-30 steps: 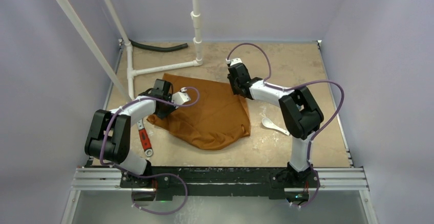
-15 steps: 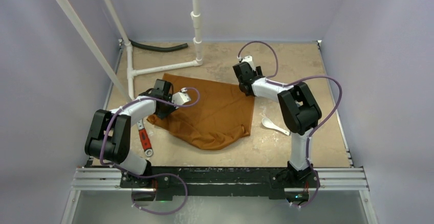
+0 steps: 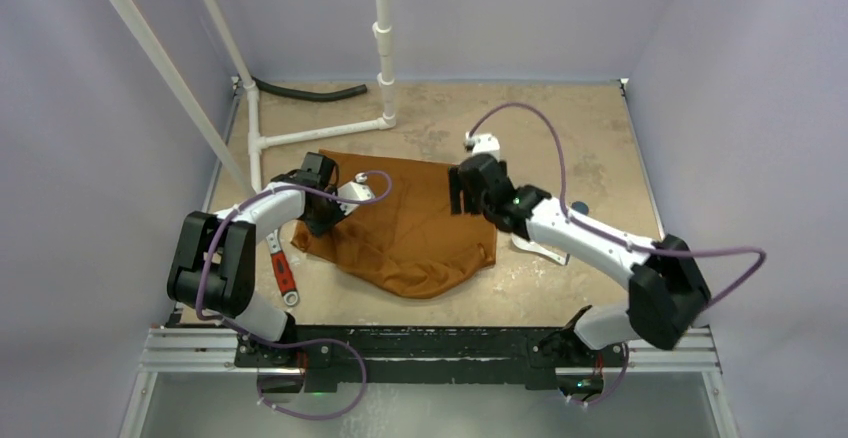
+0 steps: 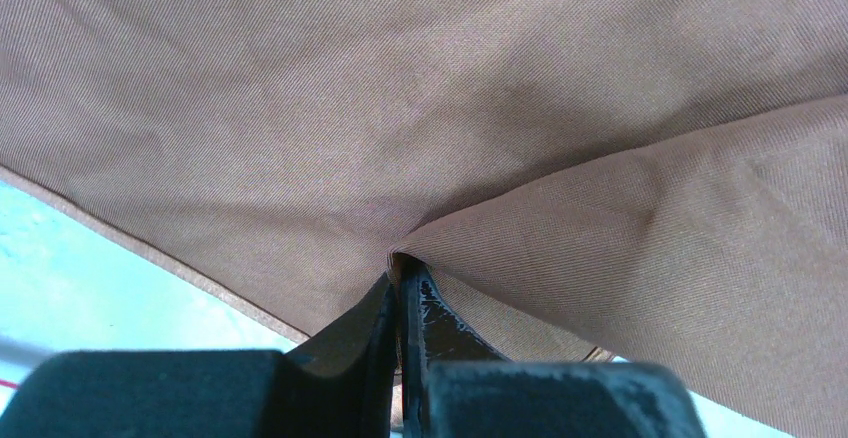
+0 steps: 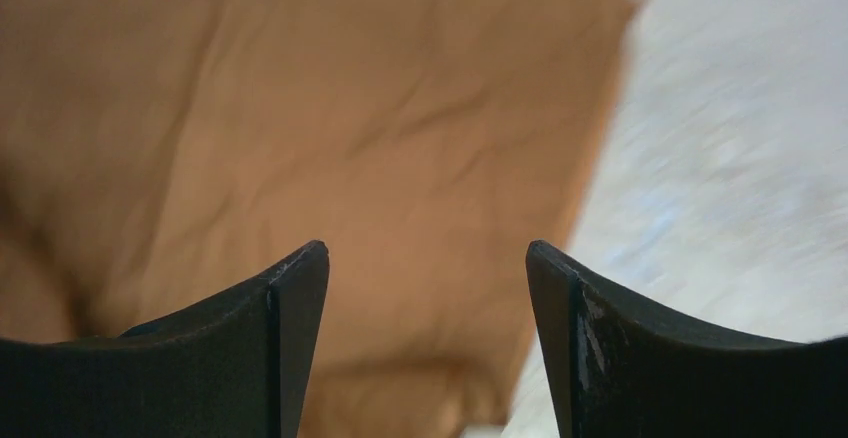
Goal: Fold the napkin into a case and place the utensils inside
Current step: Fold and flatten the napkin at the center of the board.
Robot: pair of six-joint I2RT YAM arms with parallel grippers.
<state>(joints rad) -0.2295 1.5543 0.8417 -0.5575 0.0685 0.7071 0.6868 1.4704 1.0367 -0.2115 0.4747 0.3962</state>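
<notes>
You have two grippers, one napkin (image 3: pixel 410 238), one white spoon (image 3: pixel 533 249) and one red-handled tool (image 3: pixel 284 276) on the table (image 3: pixel 560 128). Your left gripper (image 4: pixel 404 276) is pinched tight on a raised fold of the napkin near the cloth's left edge; the cloth spreads away ahead of its fingertips and to both sides. Your right gripper (image 5: pixel 427 258) stands wide with nothing between its fingers. It sits over the napkin's far right part, with cloth below and to the left of the fingers and bare table to their right. The spoon lies behind that gripper, partly hidden under the right arm, near the napkin's right edge. The tool lies behind the left gripper, near the cloth's left corner
</notes>
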